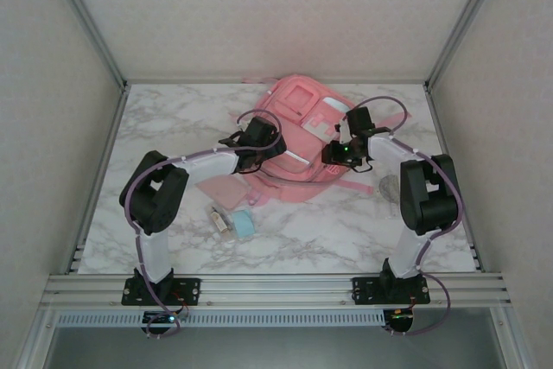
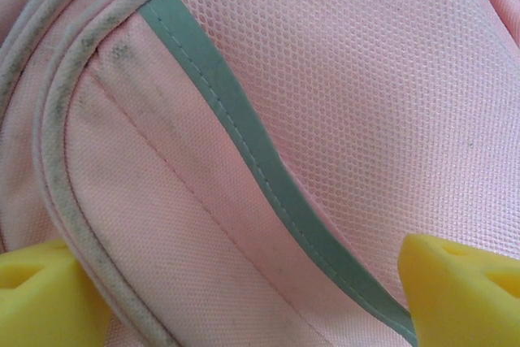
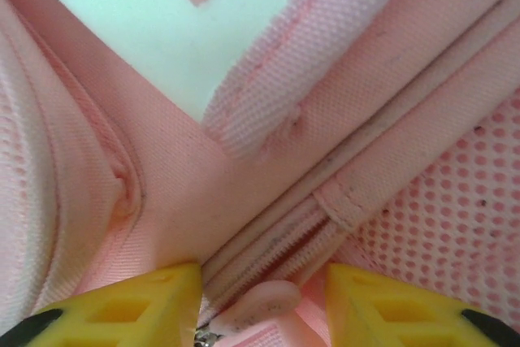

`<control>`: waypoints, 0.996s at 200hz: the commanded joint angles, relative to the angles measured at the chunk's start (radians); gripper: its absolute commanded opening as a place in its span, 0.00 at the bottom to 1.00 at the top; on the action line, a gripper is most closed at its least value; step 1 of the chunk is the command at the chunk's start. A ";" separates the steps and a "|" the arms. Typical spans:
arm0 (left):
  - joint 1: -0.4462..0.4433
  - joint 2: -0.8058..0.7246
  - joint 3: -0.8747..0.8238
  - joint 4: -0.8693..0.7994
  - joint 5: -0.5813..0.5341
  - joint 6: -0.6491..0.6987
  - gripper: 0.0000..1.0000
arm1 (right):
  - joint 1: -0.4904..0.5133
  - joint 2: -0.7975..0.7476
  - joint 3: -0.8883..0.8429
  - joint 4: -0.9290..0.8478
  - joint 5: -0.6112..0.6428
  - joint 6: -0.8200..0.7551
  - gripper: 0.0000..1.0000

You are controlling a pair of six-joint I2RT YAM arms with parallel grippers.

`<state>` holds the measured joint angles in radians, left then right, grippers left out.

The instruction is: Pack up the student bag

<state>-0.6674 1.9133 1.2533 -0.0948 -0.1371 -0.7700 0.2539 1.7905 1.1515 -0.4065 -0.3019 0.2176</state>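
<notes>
The pink student bag (image 1: 298, 118) lies flat at the back middle of the table, front pockets up. My left gripper (image 1: 245, 141) is over the bag's left side. In the left wrist view it (image 2: 244, 302) is open, its yellow fingertips (image 2: 459, 290) wide apart and close over pink fabric with a grey trim strip (image 2: 244, 152). My right gripper (image 1: 342, 152) is at the bag's right side. In the right wrist view it (image 3: 264, 286) is open, its fingertips either side of a pink zipper pull (image 3: 268, 308) at the end of a partly parted zip (image 3: 325, 229); nothing is clamped.
A small flat pink pouch (image 1: 226, 189), a light blue object (image 1: 243, 225) and a small tube (image 1: 221, 219) lie on the marble table (image 1: 173, 118) in front of the bag's left side. Pink straps (image 1: 350, 187) trail forward. A grey round patch (image 1: 389, 186) is near the right arm.
</notes>
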 commanded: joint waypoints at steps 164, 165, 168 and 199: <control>0.035 -0.016 0.066 0.006 0.093 0.013 0.86 | 0.048 -0.298 -0.184 -0.028 -0.132 -0.025 0.45; 0.035 -0.018 0.066 0.005 0.093 0.014 0.86 | 0.047 -0.297 -0.184 -0.028 -0.126 -0.021 0.45; 0.035 -0.022 0.065 0.002 0.093 0.017 0.86 | 0.045 -0.292 -0.182 -0.031 -0.104 -0.010 0.45; 0.035 -0.075 0.074 -0.066 0.112 0.062 0.86 | -0.007 -0.254 -0.194 -0.002 0.014 0.134 0.46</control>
<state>-0.6216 1.9121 1.2869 -0.1204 -0.0875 -0.7555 0.2855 1.5059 0.9565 -0.4118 -0.4084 0.2401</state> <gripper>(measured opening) 0.865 0.456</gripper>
